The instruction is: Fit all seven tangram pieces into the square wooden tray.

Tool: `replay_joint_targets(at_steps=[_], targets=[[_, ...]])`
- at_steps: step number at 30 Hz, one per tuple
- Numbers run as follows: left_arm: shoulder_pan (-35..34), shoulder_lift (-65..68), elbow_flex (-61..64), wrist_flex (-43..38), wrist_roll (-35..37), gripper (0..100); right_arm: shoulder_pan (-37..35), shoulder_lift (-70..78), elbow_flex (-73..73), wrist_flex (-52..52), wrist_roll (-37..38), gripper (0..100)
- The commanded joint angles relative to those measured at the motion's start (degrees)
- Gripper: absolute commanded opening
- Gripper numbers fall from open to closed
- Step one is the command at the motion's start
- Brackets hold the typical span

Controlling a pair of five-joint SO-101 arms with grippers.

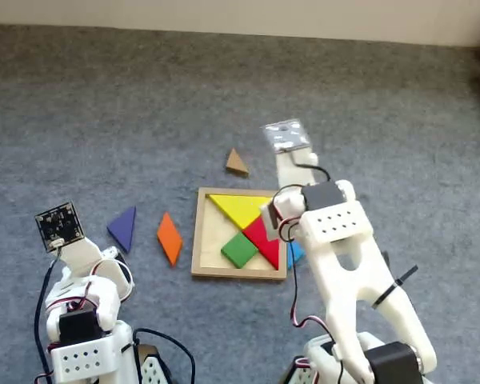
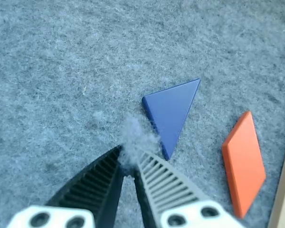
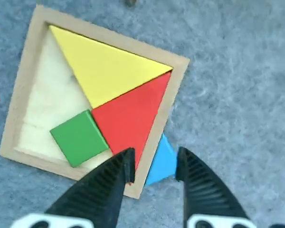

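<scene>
Showing the square wooden tray lying flat just ahead of the right gripper, with one corner tucked under a jaw tip. Carrying already the yellow triangle, the red triangle and the green square.

Placing the dark blue triangle just ahead of the left gripper, jaws pressed tip to tip on no piece, and the orange parallelogram farther off to one side.

Straddling, with parted right jaws, the light blue triangle outside the tray wall. Leaving the brown triangle beyond the tray.

Judging every piece light, stiff, thin and smooth. Recommending a pinch across opposite edges, low against the carpet.
</scene>
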Motion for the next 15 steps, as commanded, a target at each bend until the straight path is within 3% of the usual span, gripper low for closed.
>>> replay_joint_targets(at_steps=[1, 6, 15], targets=[[-0.75, -1.36, 1.19, -0.44, 0.44, 1, 2.95, -0.92, 1.45, -0.13, -3.08, 22.0], [-0.75, -1.36, 1.19, -0.44, 0.44, 1, 3.03, 4.7, 6.29, -6.29, -3.25, 22.0], [-0.75, -1.36, 1.19, -0.44, 0.44, 1, 2.15, 10.24, 7.16, -6.99, -3.25, 22.0]])
